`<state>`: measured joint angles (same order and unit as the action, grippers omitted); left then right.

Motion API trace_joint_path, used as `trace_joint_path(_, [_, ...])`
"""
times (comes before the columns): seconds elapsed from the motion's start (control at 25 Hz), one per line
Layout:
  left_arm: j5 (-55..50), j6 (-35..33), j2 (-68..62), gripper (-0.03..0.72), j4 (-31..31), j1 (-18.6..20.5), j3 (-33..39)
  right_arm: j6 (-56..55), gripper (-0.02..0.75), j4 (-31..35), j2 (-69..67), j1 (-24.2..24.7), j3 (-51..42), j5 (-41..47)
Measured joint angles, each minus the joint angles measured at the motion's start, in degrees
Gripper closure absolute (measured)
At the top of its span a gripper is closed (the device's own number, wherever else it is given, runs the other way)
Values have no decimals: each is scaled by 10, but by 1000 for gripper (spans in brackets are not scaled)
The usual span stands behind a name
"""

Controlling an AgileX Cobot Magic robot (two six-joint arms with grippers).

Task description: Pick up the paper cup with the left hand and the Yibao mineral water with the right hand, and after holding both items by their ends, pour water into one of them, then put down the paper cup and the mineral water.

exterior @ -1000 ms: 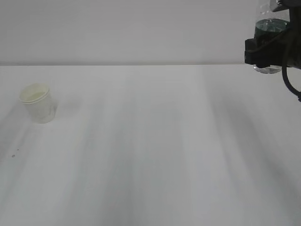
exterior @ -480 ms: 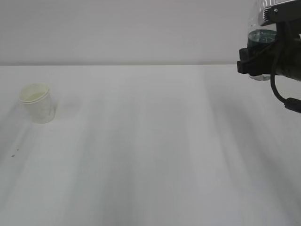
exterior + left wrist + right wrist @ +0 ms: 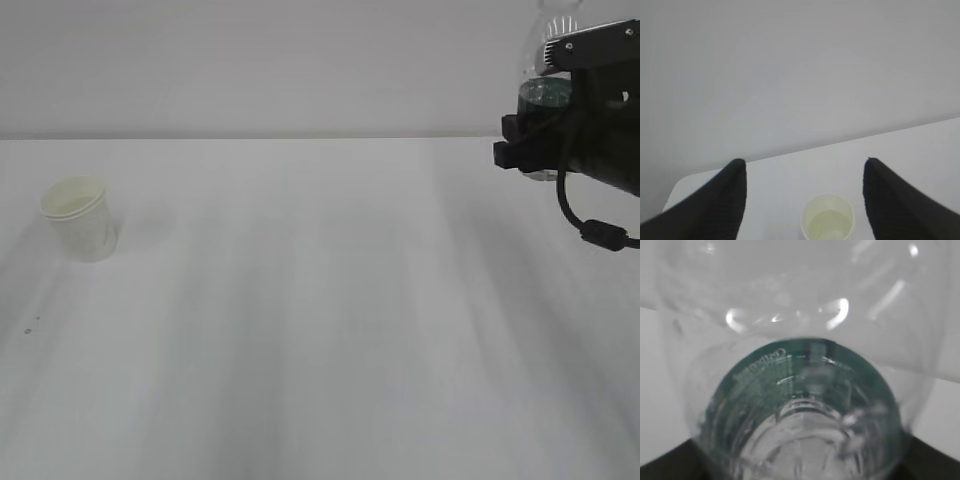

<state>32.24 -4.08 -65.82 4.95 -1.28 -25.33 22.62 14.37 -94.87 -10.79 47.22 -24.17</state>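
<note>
The paper cup (image 3: 82, 220) stands upright on the white table (image 3: 330, 300) at the far left, with nothing touching it. In the left wrist view it (image 3: 828, 218) sits low between the two black fingers (image 3: 725, 200) of my left gripper (image 3: 803, 161), which is open wide and apart from it. My right gripper (image 3: 530, 140) is shut on the Yibao mineral water (image 3: 546, 96) and holds it in the air at the upper right. The bottle's green label and clear body (image 3: 805, 405) fill the right wrist view.
A plain grey wall (image 3: 280, 60) stands behind the table's far edge. A black cable (image 3: 590, 232) hangs from the right arm. A few tiny dark specks (image 3: 33, 324) lie on the table near the front left.
My right gripper has carried the bottle a little to the left, and more of the arm shows. The cup has not moved.
</note>
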Motion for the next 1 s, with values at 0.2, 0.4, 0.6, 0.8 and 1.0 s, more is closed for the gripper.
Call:
trace_joint_path(0.2, [0, 0, 0, 169, 0, 0, 0, -23, 286, 0, -27, 0, 0, -28])
trace_joint_path(0.4, [-4, 0, 0, 169, 0, 0, 0, -29, 297, -4, -60, 0, 0, -63])
trace_joint_path(0.6, [-15, 0, 0, 169, 1, 0, 1, -58, 311, -42, -84, 0, 1, -103])
trace_joint_path(0.8, [-23, 0, 0, 169, 2, 0, 2, -86, 314, -65, -106, 0, 1, -136])
trace_joint_path(1.0, [-26, 0, 0, 168, 3, 0, 2, -91, 314, -69, -123, 0, -1, -173])
